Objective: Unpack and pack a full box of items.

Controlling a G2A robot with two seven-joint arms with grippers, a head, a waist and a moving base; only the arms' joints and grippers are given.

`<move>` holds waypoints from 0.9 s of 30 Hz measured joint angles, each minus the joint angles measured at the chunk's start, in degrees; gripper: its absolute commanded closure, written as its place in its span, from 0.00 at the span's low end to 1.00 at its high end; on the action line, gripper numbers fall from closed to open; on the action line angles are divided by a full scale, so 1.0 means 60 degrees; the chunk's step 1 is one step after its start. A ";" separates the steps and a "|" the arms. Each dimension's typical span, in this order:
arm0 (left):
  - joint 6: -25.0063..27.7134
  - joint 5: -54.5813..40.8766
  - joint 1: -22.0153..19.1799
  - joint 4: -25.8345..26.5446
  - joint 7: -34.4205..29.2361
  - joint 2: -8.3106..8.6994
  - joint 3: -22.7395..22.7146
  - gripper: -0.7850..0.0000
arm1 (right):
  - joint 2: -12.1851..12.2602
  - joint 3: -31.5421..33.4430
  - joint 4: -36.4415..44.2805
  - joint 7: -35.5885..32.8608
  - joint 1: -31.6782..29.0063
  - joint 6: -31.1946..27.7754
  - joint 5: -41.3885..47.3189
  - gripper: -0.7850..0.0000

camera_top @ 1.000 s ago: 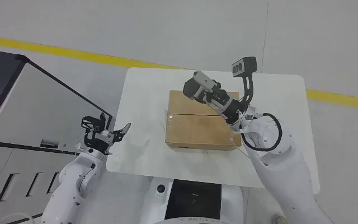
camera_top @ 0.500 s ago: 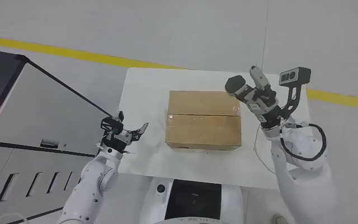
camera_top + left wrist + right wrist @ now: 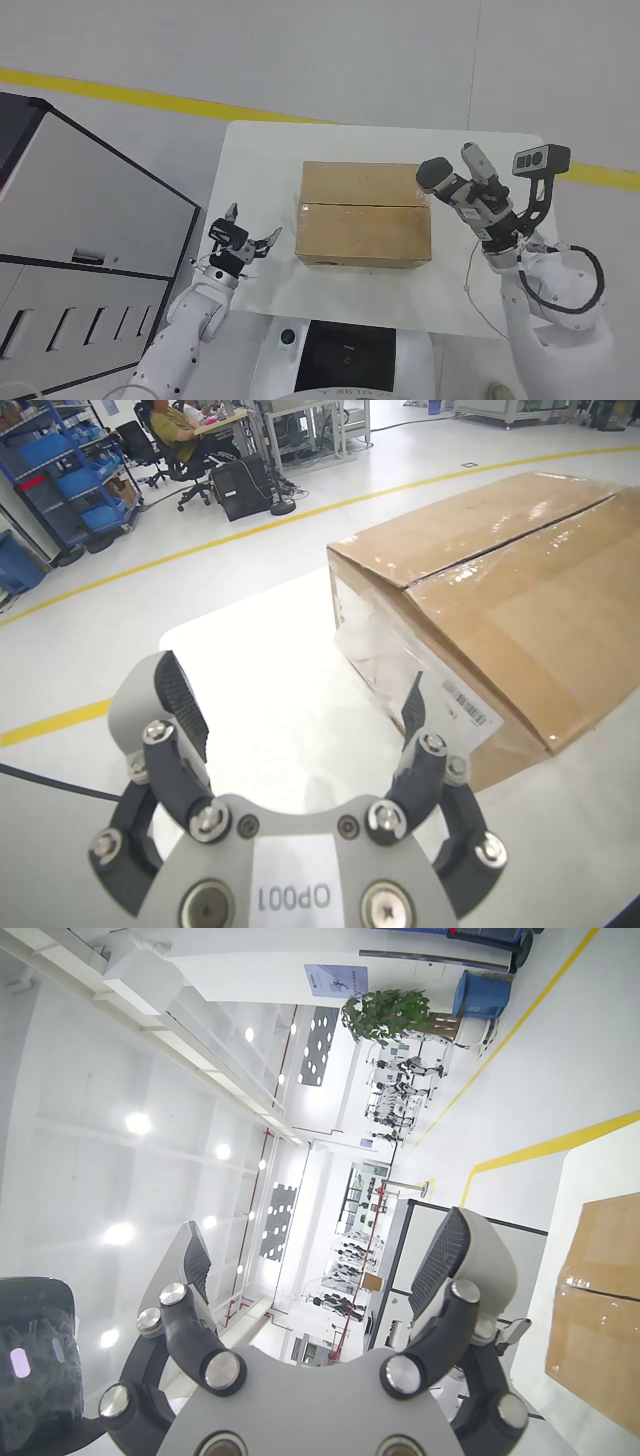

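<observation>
Though its flaps are shut, the brown cardboard box [image 3: 365,215] shows a dark seam along its top under glossy clear tape. A white barcode label and crinkled clear film cover the end at its 9 o'clock. It lies flat at the middle of the white table [image 3: 260,160]. The left claw [image 3: 255,222], spread and empty, hovers at the box's 8 o'clock, apart from it. The right claw [image 3: 325,1228] is at 3 o'clock, also spread and empty, tipped up toward the room.

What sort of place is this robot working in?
Probably a factory or lab hall: a yellow floor line, blue bin shelving, and a taped cardboard box on a white table.
</observation>
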State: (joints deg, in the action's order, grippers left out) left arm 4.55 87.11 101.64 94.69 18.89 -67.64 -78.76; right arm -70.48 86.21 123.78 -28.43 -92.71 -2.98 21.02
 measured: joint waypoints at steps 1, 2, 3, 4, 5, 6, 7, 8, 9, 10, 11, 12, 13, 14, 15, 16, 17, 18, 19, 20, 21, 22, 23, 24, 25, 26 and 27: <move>-0.0031 0.0055 -0.0067 -0.0085 0.0024 -0.0018 0.0130 0.00 | -0.0002 -0.0121 -0.0026 0.0024 0.0049 0.0030 -0.0095 0.00; -0.0036 0.0106 -0.0099 -0.0131 0.0040 -0.0029 0.0217 0.00 | -0.0006 -0.0202 -0.0041 0.0052 0.0073 0.0037 -0.0131 0.00; -0.0022 0.0169 -0.0113 -0.0162 0.0053 -0.0037 0.0298 0.00 | -0.0009 -0.0267 -0.0055 0.0078 0.0091 0.0039 -0.0151 0.00; -0.0010 0.0258 -0.0113 -0.0186 0.0081 -0.0044 0.0388 0.00 | -0.0011 -0.0323 -0.0061 0.0113 0.0105 0.0040 -0.0172 0.00; -0.0017 0.0324 -0.0109 -0.0200 0.0108 -0.0049 0.0440 0.00 | -0.0011 -0.0347 -0.0056 0.0129 0.0108 0.0041 -0.0183 0.00; -0.0030 0.0403 -0.0105 -0.0221 0.0134 -0.0051 0.0484 0.00 | -0.0010 -0.0358 -0.0046 0.0137 0.0107 0.0043 -0.0192 0.00; -0.0059 0.0520 -0.0108 -0.0258 0.0172 -0.0053 0.0528 0.00 | -0.0006 -0.0360 -0.0026 0.0141 0.0098 0.0048 -0.0211 0.00; -0.0087 0.0579 -0.0118 -0.0291 0.0195 -0.0055 0.0550 0.00 | -0.0003 -0.0356 -0.0002 0.0145 0.0084 0.0055 -0.0220 0.00; -0.0109 0.0614 -0.0133 -0.0325 0.0206 -0.0058 0.0569 0.00 | 0.0001 -0.0344 0.0025 0.0152 0.0064 0.0065 -0.0223 0.00; -0.0125 0.0639 -0.0163 -0.0373 0.0204 -0.0062 0.0586 0.00 | 0.0006 -0.0319 0.0056 0.0162 0.0030 0.0082 -0.0227 0.00; -0.0136 0.0648 -0.0192 -0.0411 0.0191 -0.0065 0.0597 0.00 | 0.0010 -0.0294 0.0073 0.0167 -0.0001 0.0093 -0.0231 0.00; -0.0149 0.0661 -0.0225 -0.0451 0.0175 -0.0070 0.0613 0.00 | 0.0015 -0.0264 0.0086 0.0169 -0.0036 0.0096 -0.0230 0.00; -0.0179 0.0698 -0.0272 -0.0506 0.0166 -0.0076 0.0642 0.00 | 0.0021 -0.0223 0.0104 0.0166 -0.0088 0.0097 -0.0219 0.00; -0.0225 0.0733 -0.0307 -0.0550 0.0167 -0.0083 0.0669 0.00 | 0.0026 -0.0195 0.0121 0.0156 -0.0128 0.0097 -0.0210 0.00; -0.0284 0.0754 -0.0340 -0.0596 0.0171 -0.0093 0.0704 0.00 | 0.0031 -0.0166 0.0137 0.0147 -0.0170 0.0096 -0.0204 0.00; -0.0382 0.0769 -0.0389 -0.0656 0.0181 -0.0110 0.0756 0.00 | 0.0037 -0.0131 0.0158 0.0138 -0.0222 0.0090 -0.0190 0.00; -0.0476 0.0778 -0.0428 -0.0697 0.0193 -0.0124 0.0799 0.00 | 0.0041 -0.0108 0.0176 0.0133 -0.0259 0.0087 -0.0182 0.00; -0.0579 0.0780 -0.0466 -0.0737 0.0207 -0.0140 0.0846 0.00 | 0.0045 -0.0093 0.0200 0.0133 -0.0295 0.0086 -0.0181 0.00; -0.0724 0.0753 -0.0518 -0.0782 0.0224 -0.0165 0.0914 0.00 | 0.0048 -0.0084 0.0233 0.0137 -0.0340 0.0086 -0.0184 0.00; -0.0837 0.0703 -0.0558 -0.0810 0.0229 -0.0186 0.0966 0.00 | 0.0050 -0.0085 0.0250 0.0144 -0.0369 0.0084 -0.0184 0.00; -0.0944 0.0630 -0.0600 -0.0833 0.0218 -0.0209 0.1017 0.00 | 0.0052 -0.0090 0.0260 0.0151 -0.0395 0.0075 -0.0187 0.00; -0.1094 0.0493 -0.0665 -0.0860 0.0177 -0.0243 0.1075 0.00 | 0.0054 -0.0105 0.0265 0.0162 -0.0423 0.0059 -0.0192 0.00; -0.1222 0.0367 -0.0718 -0.0883 0.0127 -0.0269 0.1113 0.00 | 0.0055 -0.0115 0.0268 0.0172 -0.0439 0.0051 -0.0196 0.00; -0.1345 0.0239 -0.0774 -0.0907 0.0068 -0.0297 0.1152 0.00 | 0.0057 -0.0122 0.0272 0.0182 -0.0450 0.0051 -0.0200 0.00; -0.1519 0.0097 -0.0853 -0.0944 0.0005 -0.0332 0.1197 0.00 | 0.0058 -0.0135 0.0278 0.0194 -0.0461 0.0056 -0.0201 0.00; -0.1648 0.0013 -0.0910 -0.0979 -0.0036 -0.0356 0.1229 0.00 | 0.0059 -0.0149 0.0280 0.0199 -0.0467 0.0059 -0.0202 0.00; -0.1749 -0.0048 -0.0961 -0.1016 -0.0071 -0.0377 0.1264 0.00 | 0.0060 -0.0167 0.0281 0.0203 -0.0470 0.0059 -0.0202 0.00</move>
State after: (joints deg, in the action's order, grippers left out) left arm -5.95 86.82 95.87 88.59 18.47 -69.90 -71.17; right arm -70.12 85.21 125.47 -27.21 -95.53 -2.62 19.81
